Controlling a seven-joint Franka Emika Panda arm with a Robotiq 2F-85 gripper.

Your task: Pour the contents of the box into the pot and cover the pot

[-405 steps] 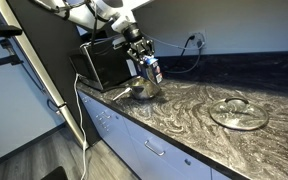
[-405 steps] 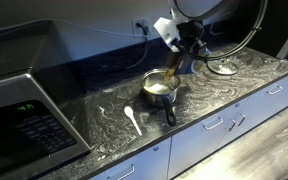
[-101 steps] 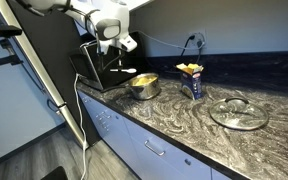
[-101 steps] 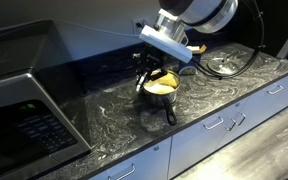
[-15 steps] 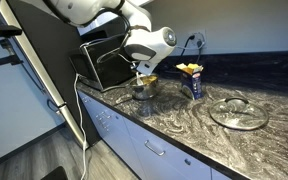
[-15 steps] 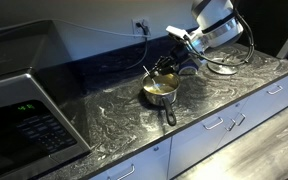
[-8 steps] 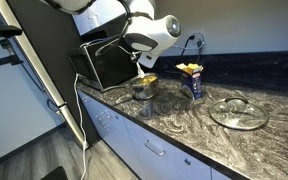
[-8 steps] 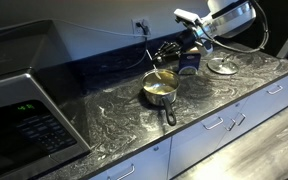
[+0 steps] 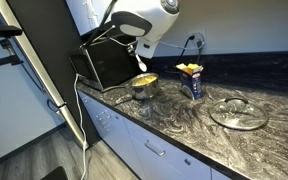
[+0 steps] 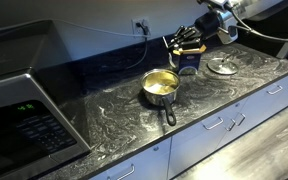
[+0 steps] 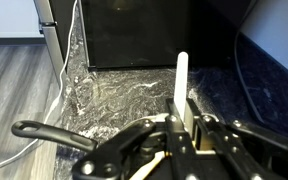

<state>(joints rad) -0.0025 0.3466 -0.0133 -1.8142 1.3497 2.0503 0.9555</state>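
Pot holding the yellow contents sits on the counter, below and clear of the jaws, which hang above pinching a white utensil. The blue box stands upright nearby.

I read no legible text: the microwave display digits are blurred and the box print is too small

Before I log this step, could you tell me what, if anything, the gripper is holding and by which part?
The gripper holds a slim white utensil, pinched between its fingertips on the shaft; one end sticks out beyond them.
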